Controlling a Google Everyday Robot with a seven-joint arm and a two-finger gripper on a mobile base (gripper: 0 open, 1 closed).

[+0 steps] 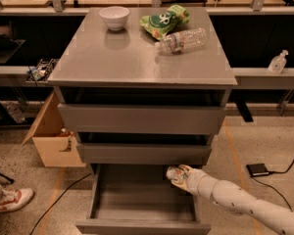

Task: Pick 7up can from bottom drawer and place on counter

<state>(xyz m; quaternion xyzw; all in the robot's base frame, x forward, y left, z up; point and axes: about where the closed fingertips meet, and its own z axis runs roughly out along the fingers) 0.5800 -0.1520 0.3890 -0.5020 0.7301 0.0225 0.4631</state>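
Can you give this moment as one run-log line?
stage: pick | gripper: at can, right rear of open bottom drawer | can: not yet on counter | counter: bowl, snack bag, bottle

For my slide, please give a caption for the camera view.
Gripper at the 7up can in the open bottom drawer's back right corner; bowl, snack bag, water bottle on the counter.

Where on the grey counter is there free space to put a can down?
The front half of the counter is bare, in front of the bowl and water bottle. Back right is crowded by the snack bag. The end effector is at the right rear corner of the bottom drawer.
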